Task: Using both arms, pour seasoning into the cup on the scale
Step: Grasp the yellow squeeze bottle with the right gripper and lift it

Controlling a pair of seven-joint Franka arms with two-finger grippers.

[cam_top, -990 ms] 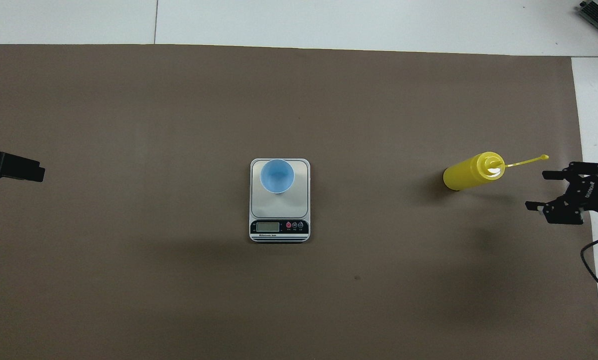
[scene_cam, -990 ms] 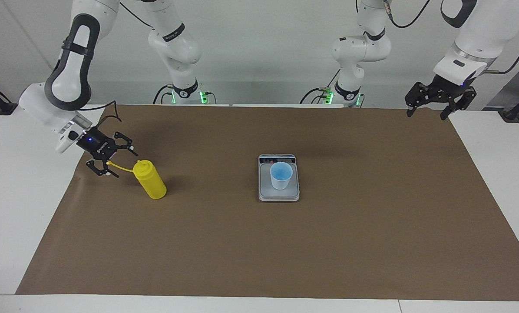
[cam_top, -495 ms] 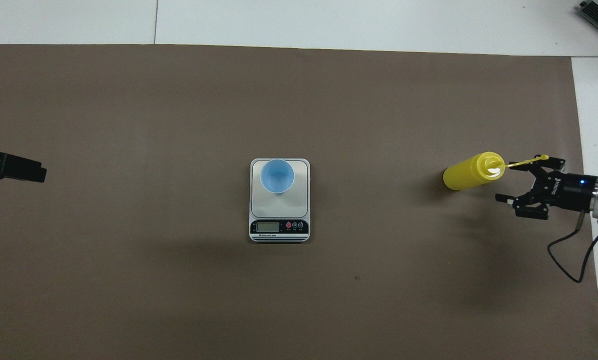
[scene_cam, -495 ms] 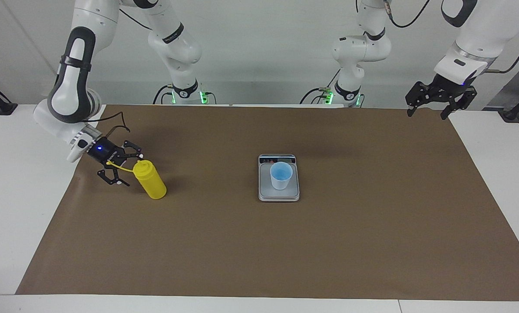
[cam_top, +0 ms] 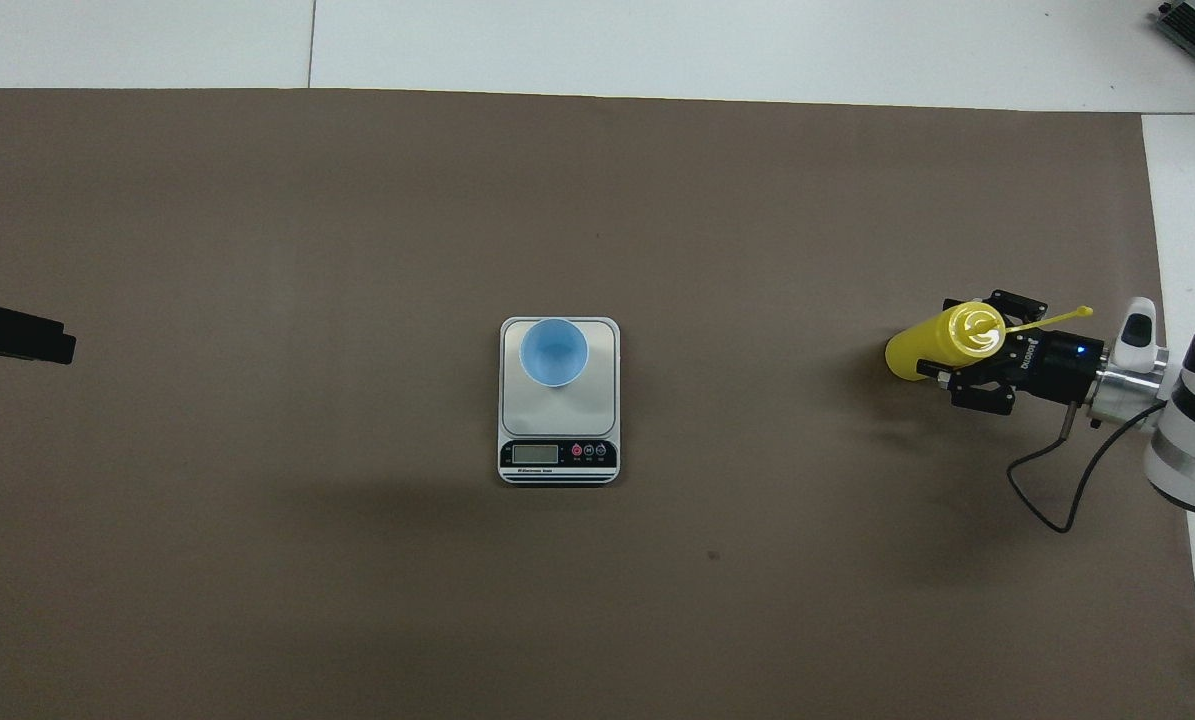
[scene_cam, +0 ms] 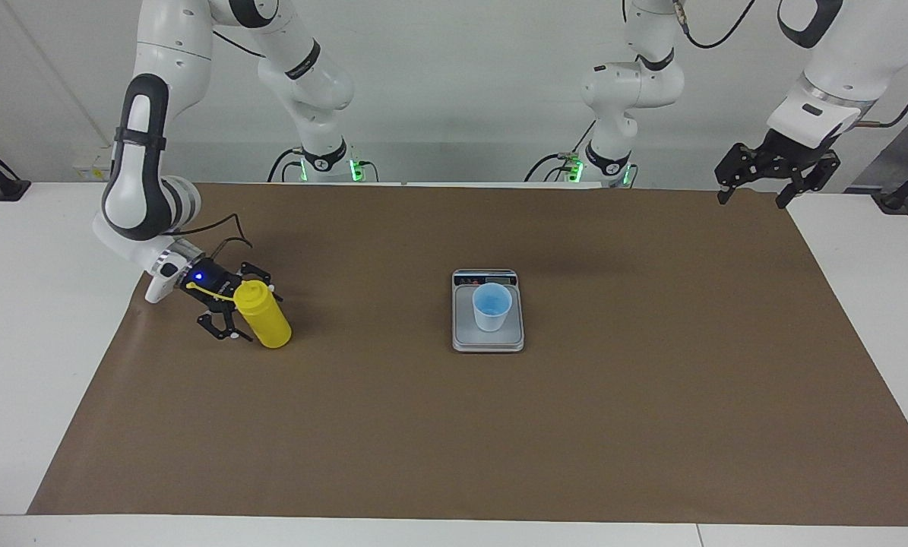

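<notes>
The yellow seasoning bottle point(scene_cam: 267, 319) point(cam_top: 919, 352) stands upright on the brown mat toward the right arm's end of the table. Its cap strap point(cam_top: 1052, 319) lies over the gripper body. My right gripper point(scene_cam: 245, 307) point(cam_top: 953, 346) is low at the bottle, open, with one finger on each side of the bottle's body. The light-blue cup point(scene_cam: 491, 306) point(cam_top: 554, 351) stands on the silver scale point(scene_cam: 465, 335) point(cam_top: 597, 402) at the middle of the mat. My left gripper point(scene_cam: 751, 199) point(cam_top: 19, 337) waits open and empty, raised over the mat's edge at the left arm's end.
The brown mat point(scene_cam: 454, 425) covers most of the white table point(scene_cam: 36, 304). The scale's dark display strip point(cam_top: 558, 455) faces the robots. The right arm's black cable point(cam_top: 1057, 500) hangs in a loop over the mat.
My right gripper has moved in from beside the mat's edge toward the bottle and dropped lower, so its open fingers now straddle it. The bottle, cup and scale have not moved.
</notes>
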